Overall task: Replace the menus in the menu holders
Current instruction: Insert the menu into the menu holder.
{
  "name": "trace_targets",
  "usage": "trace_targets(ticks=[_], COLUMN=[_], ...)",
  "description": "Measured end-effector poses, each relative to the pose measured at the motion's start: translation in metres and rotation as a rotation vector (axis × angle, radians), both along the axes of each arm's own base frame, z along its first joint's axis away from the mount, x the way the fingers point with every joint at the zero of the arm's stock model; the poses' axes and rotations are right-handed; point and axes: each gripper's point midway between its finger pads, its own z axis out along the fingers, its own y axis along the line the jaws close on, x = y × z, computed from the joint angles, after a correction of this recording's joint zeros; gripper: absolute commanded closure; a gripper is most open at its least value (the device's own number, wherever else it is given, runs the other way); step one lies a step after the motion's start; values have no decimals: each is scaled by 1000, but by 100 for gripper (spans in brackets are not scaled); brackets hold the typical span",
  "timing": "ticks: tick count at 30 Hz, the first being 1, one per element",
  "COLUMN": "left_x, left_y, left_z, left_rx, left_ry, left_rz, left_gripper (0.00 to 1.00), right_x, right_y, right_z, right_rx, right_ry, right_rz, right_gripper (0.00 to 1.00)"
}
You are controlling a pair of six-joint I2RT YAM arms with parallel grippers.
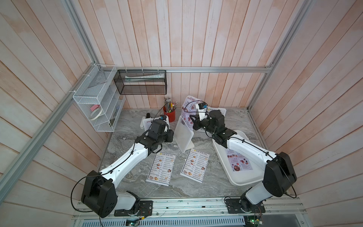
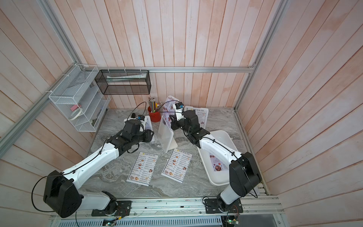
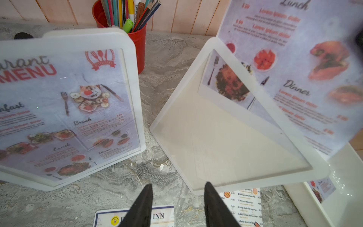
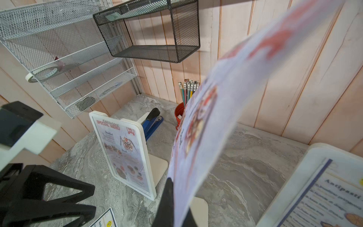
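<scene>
Right gripper (image 4: 174, 196): jaws pinched shut on the edge of a lilac SPECIAL MENU sheet (image 1: 189, 107). The sheet stands mostly above the middle holder (image 1: 183, 135), only its bottom corner inside the slot. Edge grip probably so the sheet slides straight up along the slot without creasing.

Left gripper (image 3: 177, 193): jaws roughly half open, nothing between them, well above the table, just left of the middle holder.

Two DIM SUM INN sheets (image 1: 161, 169) (image 1: 195, 166) lie flat on the robot side of the middle holder, likely staged as replacements.

White tray (image 1: 243, 181), right of the middle holder, seems to be the discard spot: one lilac sheet (image 1: 238, 162) lies in it.

Left holder (image 3: 88, 38), left of the middle holder, shows SPECIAL MENU, not yet swapped. Far holder (image 2: 203, 116), behind and right of it, shows DIM SUM INN.
</scene>
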Motion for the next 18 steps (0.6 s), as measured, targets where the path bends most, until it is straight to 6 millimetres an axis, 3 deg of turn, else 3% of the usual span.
trace_targets(ticks=[10, 18], left_x=[0, 0], left_y=[1, 1], left_z=[-1, -1], left_rx=[4, 4], left_ry=[2, 2], left_rz=[2, 2], left_gripper=[55, 55], right_x=[-9, -8], right_y=[-2, -4], right_z=[-11, -8], right_rx=[-5, 9], right_ry=[8, -22], right_rz=[7, -9], right_gripper=[98, 98])
